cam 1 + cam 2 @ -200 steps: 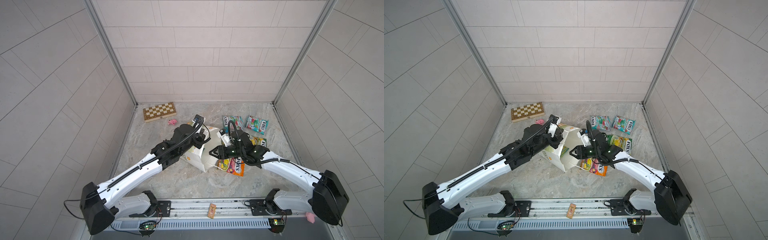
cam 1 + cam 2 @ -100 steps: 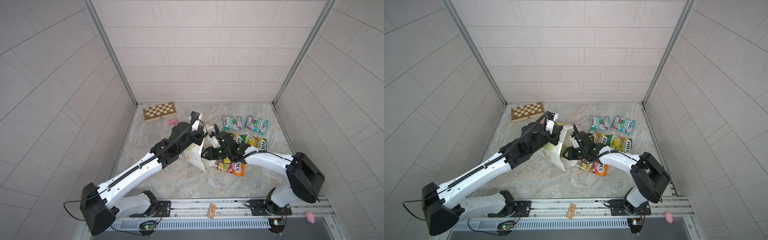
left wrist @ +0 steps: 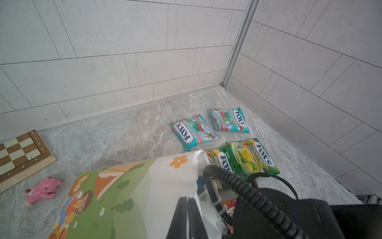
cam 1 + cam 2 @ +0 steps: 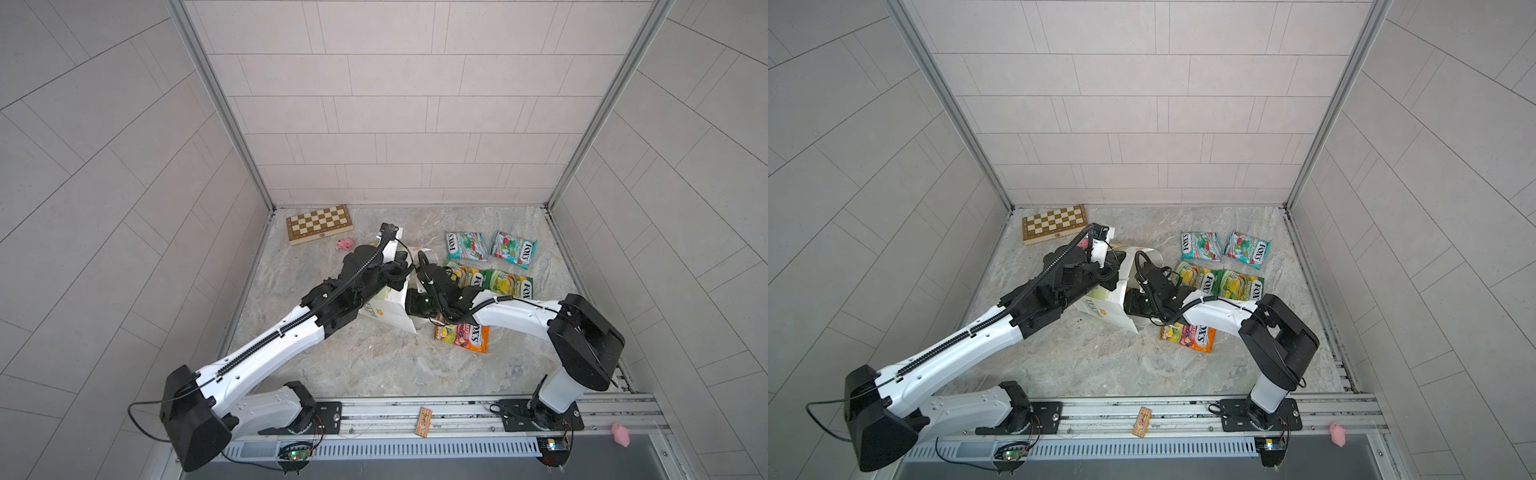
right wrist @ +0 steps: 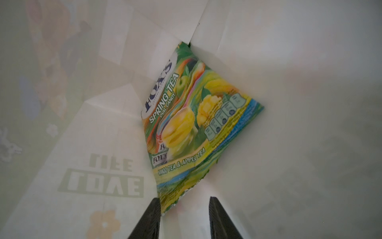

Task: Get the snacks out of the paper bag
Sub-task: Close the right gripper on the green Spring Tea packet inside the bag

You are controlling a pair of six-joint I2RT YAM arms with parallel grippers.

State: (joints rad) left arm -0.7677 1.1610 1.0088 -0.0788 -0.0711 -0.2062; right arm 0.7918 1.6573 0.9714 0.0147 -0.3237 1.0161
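Five of the snacks [image 4: 466, 246] lie out on the table [image 4: 374, 365] to the right of the paper bag [image 4: 386, 309]: two teal at the back, two green-yellow just in front of them, and one orange-red partly under my right arm. The sixth, a green-yellow packet [image 5: 192, 115], sits deep inside the tipped bag, whose rim my left gripper [image 3: 187, 215] pinches tight. My right gripper [image 5: 184, 217] is inside the bag, jaws parted, the packet's near corner against one finger, not clamped.
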